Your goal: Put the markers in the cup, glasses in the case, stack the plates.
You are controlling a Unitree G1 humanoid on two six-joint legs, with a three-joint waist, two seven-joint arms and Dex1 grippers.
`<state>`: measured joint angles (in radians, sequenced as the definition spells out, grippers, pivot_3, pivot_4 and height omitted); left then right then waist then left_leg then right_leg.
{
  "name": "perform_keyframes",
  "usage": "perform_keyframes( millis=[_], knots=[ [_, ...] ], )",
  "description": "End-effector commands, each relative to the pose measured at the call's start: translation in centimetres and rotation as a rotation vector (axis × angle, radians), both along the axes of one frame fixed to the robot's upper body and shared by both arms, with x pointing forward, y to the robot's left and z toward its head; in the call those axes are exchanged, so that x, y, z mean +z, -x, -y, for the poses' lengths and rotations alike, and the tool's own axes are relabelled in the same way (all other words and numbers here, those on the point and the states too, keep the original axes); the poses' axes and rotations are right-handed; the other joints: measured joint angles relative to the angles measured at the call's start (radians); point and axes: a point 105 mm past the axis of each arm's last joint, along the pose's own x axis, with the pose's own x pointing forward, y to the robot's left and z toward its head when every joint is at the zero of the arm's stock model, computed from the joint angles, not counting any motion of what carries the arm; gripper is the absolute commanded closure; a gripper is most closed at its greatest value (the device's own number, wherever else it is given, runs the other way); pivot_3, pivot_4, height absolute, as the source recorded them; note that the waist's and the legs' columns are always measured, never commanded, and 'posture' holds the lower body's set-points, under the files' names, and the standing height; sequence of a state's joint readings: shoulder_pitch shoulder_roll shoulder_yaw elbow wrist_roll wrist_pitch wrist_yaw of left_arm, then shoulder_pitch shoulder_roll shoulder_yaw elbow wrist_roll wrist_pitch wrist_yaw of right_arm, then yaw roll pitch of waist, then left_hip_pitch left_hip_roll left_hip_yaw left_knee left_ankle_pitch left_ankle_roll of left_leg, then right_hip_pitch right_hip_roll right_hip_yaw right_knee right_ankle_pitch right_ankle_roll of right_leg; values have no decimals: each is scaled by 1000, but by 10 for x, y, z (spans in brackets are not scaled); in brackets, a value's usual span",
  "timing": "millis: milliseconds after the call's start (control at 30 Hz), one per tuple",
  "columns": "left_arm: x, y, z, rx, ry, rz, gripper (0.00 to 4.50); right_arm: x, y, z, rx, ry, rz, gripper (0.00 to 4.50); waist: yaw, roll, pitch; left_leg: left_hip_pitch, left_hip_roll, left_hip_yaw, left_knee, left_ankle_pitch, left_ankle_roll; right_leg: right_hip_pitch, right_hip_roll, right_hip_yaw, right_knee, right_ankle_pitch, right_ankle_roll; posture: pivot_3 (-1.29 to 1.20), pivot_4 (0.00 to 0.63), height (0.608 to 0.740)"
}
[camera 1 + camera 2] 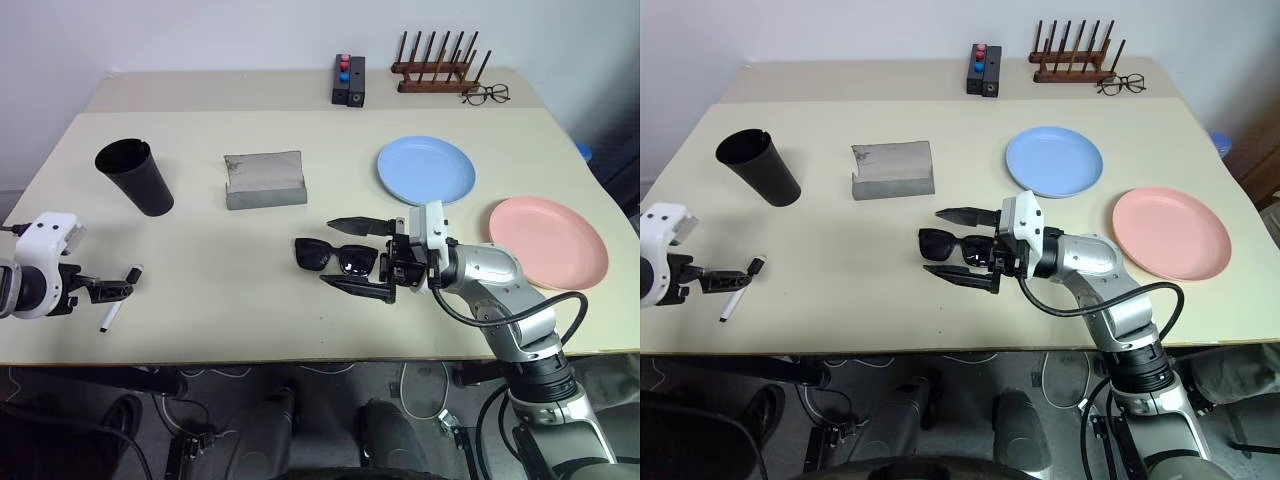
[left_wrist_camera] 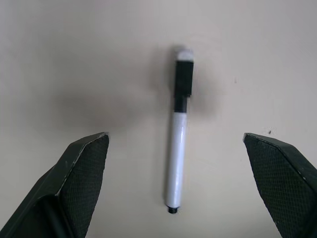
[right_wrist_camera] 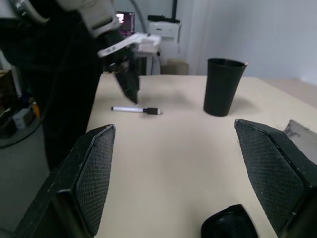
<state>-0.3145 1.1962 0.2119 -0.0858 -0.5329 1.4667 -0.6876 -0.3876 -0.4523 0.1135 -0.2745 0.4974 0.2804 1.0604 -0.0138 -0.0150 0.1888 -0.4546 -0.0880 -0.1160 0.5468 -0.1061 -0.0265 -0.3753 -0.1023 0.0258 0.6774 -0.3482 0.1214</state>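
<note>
- Left tool (image 2: 176, 186) hung over the near left of the bench (image 1: 250, 320), fingers spread wide and empty, and there was the marker (image 2: 177, 134) lying flat on the surface right between and below them, touching neither finger.
- Its black cap end pointed away from the left tool's wrist; in the head views the marker lay just beside the fingertips, close to the bench's near edge.
- Right tool (image 1: 965, 245) pointed across toward the robot's left, fingers wide apart, gripping nothing.
- The sunglasses (image 1: 950, 246) sat on the bench well below those two fingers; neither finger touched the frame.
- Beyond the right tool, further back: the grey case (image 1: 265, 180), flap up, nothing between it and the sunglasses.
- The black cup (image 1: 135, 176) stood upright well beyond the left tool, bare surface all the way to it.
- Behind the right tool's wrist side, the blue plate (image 1: 426, 169) and the pink plate (image 1: 548, 240) lay side by side, apart, not stacked.
- At the far edge: a black box with red and blue knobs (image 1: 348, 80), a wooden peg rack (image 1: 435, 65), thin-rimmed spectacles (image 1: 486, 95), all well clear of both tools.
- Plenty of open bench between the two tools.
- No readable writing anywhere.
</note>
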Motion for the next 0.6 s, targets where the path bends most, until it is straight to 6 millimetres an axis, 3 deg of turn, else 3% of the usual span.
perform_keyframes(
  millis=[33,367,600],
  knots=[
    [2,-9,-2,-44,11,-17,25,8,7,-4,30,-15,32,577,0,0,0,0,0,0,0,0,0,0,0,0,0,0,0,0,150,740],
    [-7,-48,1,-223,-56,-71,25,8,2,-5,-7,-23,33,577,0,0,0,-2,0,0,-2,0,0,-1,1,-1,-4,1,2,0,150,740],
    [-20,-50,7,-266,-48,-138,25,7,1,-1,-36,-22,34,577,-3,0,0,-3,0,0,-2,2,2,-1,4,-2,-3,2,4,0,150,740]
  ],
)
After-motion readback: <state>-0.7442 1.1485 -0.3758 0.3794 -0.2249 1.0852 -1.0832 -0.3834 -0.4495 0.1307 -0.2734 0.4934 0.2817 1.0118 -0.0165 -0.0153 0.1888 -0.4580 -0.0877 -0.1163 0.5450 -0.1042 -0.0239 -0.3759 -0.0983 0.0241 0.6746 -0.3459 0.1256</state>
